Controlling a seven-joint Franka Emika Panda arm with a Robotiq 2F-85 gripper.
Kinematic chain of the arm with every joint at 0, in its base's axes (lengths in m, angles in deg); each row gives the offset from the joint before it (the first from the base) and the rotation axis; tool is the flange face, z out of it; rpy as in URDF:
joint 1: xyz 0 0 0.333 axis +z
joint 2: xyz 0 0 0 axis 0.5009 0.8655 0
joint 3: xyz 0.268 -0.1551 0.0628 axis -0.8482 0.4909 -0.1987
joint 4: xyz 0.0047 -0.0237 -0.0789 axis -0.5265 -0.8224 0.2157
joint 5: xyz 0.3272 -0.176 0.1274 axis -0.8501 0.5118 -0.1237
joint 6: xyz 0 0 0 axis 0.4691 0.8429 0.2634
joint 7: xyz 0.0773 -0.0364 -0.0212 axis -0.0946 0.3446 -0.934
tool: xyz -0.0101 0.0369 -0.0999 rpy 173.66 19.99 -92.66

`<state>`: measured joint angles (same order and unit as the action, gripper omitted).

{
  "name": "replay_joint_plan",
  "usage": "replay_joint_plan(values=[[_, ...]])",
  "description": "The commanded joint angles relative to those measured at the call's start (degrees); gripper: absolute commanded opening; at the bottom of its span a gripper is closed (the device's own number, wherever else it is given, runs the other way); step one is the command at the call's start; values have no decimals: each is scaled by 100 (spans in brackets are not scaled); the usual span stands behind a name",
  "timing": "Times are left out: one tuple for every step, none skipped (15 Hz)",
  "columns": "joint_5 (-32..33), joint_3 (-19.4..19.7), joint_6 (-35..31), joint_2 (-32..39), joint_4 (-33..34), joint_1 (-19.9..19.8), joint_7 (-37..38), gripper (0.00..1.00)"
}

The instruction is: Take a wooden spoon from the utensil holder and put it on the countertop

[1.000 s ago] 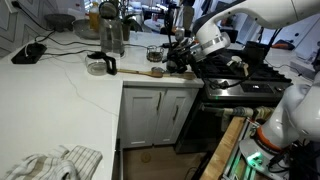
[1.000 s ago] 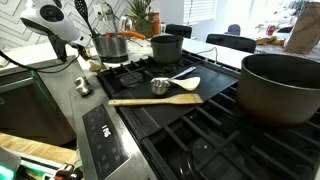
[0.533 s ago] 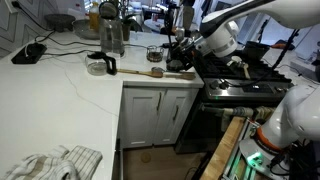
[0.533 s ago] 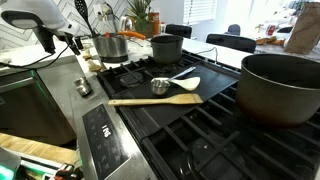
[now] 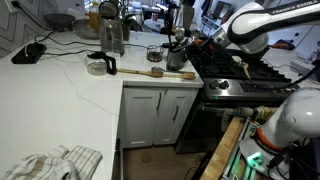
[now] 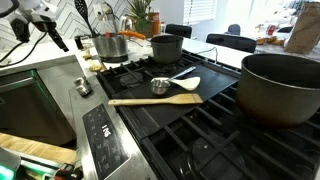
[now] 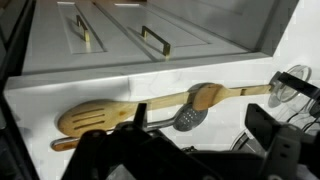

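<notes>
At the stove edge of the white stone table [image 5: 70,95]: grey metal cylindrical utensil holder [image 5: 177,60], utensils [image 5: 178,43] poking up. Can't tell the end effector [image 5: 203,42] grip.

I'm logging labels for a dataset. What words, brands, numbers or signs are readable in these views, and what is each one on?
No text can be read in any view.
Stove control panel: small light markings, too blurred to read.
Brown paper bag: no legible print.
Wrist view: no writing visible.
</notes>
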<state>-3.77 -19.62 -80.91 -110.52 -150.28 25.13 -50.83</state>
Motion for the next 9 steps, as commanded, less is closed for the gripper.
replay_joint_plan(values=[[450, 598, 1032, -1278, -262, 130, 185, 100], [431, 394, 543, -605, -36, 162, 282, 100], [438, 503, 790, -869, -37, 145, 260, 100], [443, 572, 925, -1048, -52, 135, 246, 100], [447, 601, 970, -1159, -82, 130, 242, 100], [448, 604, 971, -1211, -122, 133, 241, 100], [448, 603, 971, -1220, -153, 141, 241, 100], [447, 603, 972, -1213, -170, 148, 240, 100], [447, 602, 972, -1208, -175, 152, 240, 100]])
